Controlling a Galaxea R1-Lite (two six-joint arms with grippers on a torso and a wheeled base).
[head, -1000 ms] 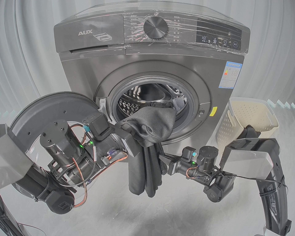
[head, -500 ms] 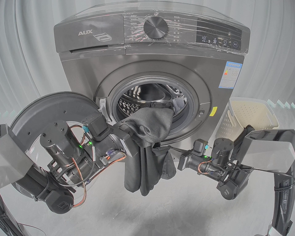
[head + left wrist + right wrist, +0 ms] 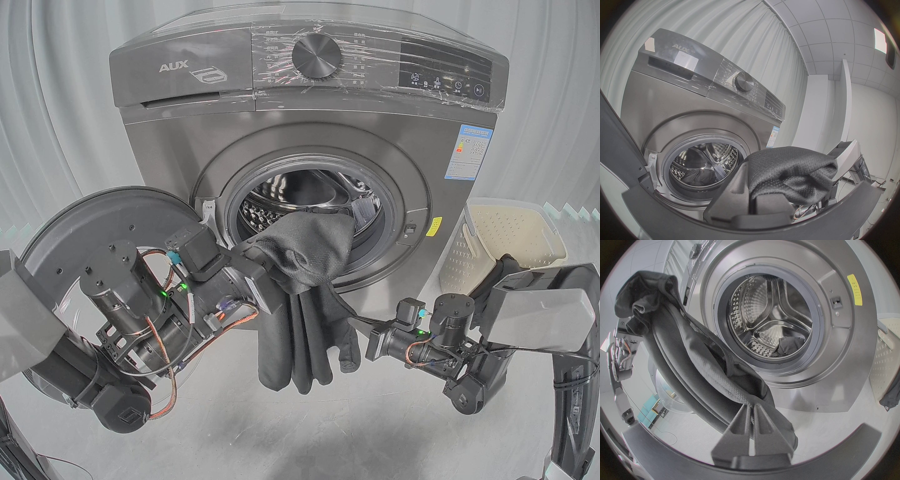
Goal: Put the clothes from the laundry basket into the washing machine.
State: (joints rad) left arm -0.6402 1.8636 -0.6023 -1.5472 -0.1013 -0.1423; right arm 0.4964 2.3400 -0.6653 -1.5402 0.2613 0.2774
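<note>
Garment (image 3: 312, 256) centre-frame, mid-load: clamped in left gripper (image 3: 753, 200), tail pinched by right gripper (image 3: 752, 418). Next: lift tail into washing machine (image 3: 187, 137)

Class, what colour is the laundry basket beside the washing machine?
The basket is cream, best in head view.

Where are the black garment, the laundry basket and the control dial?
black garment (image 3: 309, 253): head view, draped upper fold.
laundry basket (image 3: 464, 262): head view, perforated side wall.
control dial (image 3: 317, 55): head view, dial centre.

garment (image 3: 306, 294) hanging before washing machine (image 3: 281, 131), laundry basket (image 3: 459, 262) at its right
</note>
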